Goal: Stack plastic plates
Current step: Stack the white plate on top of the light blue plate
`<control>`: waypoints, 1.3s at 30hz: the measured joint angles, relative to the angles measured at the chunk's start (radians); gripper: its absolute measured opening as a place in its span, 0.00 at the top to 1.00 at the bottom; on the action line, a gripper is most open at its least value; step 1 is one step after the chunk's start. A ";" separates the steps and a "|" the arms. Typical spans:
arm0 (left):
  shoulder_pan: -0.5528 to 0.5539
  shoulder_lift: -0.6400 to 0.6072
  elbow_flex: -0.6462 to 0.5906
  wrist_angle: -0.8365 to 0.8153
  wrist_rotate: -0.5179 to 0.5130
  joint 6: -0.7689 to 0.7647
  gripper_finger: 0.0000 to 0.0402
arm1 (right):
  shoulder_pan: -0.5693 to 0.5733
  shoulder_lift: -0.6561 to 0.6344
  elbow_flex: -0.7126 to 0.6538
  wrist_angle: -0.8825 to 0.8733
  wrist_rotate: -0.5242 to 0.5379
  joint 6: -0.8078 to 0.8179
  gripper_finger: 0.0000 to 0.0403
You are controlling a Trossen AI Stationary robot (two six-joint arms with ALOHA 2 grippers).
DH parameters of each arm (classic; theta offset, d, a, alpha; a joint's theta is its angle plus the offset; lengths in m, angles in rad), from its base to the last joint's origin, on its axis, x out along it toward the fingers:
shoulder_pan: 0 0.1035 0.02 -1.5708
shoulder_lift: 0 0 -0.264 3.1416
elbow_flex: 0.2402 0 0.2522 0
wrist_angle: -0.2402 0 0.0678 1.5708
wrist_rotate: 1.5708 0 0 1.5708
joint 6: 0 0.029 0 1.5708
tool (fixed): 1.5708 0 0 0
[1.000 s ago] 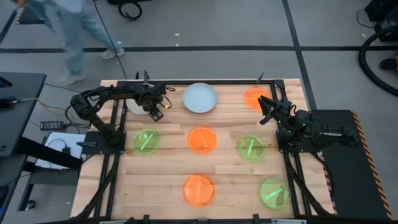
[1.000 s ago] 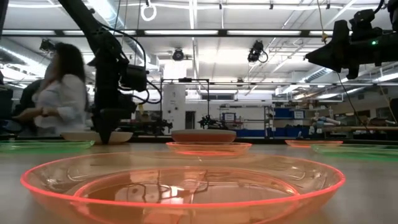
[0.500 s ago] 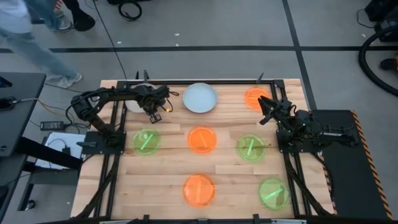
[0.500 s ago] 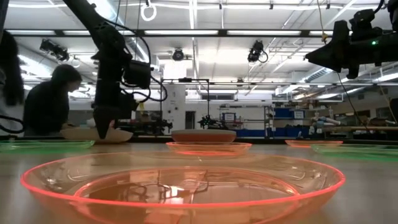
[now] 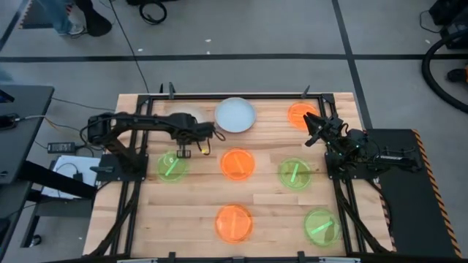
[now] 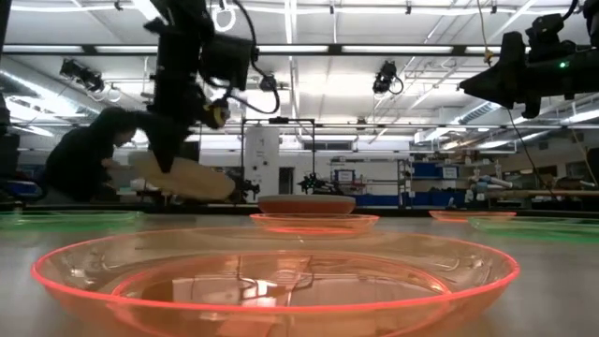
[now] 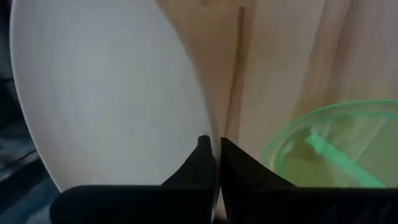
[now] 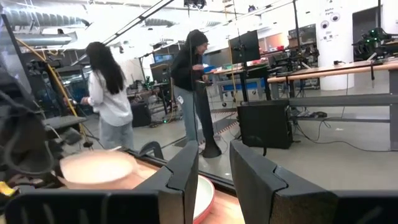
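An off-white plate [image 6: 187, 178] hangs tilted above the table's far left part, with my left gripper [image 6: 167, 161] shut on it; in the high view the plate [image 5: 184, 115] shows pale under the arm. A translucent green plate [image 7: 336, 149] lies flat on the wood just on the near side of it. My right gripper [image 8: 214, 171] stands open high over the far right, above the rim of an orange-red plate [image 5: 298, 115], with nothing between its fingers. My left gripper pinches the off-white plate's rim [image 7: 210, 127] between its two fingers [image 7: 200, 163], which come from above and point down. The plate is lifted clear of the table and tilted, one side hanging lower [image 6: 220, 190] than the held side.
A pale blue plate [image 5: 235, 115] lies at the far middle. Three orange plates [image 5: 238, 164] [image 5: 234, 223] and three green plates [image 5: 172, 166] [image 5: 295, 174] [image 5: 322, 225] lie flat across the table. People stand in the room beyond the far edge.
My left gripper has shut on the off-white plate's rim, then risen and moved toward the table's right edge. The plate, which lay flat on the table, now hangs tilted and clear of it.
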 joint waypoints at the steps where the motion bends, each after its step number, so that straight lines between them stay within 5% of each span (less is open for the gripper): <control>1: -0.020 0.000 0.026 -0.036 -0.023 -0.022 0.96 | 0.000 0.000 0.000 0.000 0.000 0.000 0.74; 4: -0.081 0.000 0.085 -0.079 -0.092 -0.015 0.96 | 0.000 0.000 0.000 0.000 0.000 0.000 0.74; 9: -0.127 0.000 0.104 0.108 -0.105 0.280 0.96 | 0.000 0.000 0.000 0.000 0.000 0.000 0.74; 18: 0.038 0.020 0.104 0.569 0.057 0.732 0.96 | 0.000 0.000 0.000 0.000 0.000 -0.007 0.74; 25: 0.094 0.170 0.104 0.773 0.091 0.765 0.96 | 0.000 0.000 0.000 0.000 0.005 -0.036 0.74; 39: 0.094 0.277 0.102 0.786 0.134 0.676 0.96 | -0.001 0.000 0.000 0.001 0.004 -0.011 0.74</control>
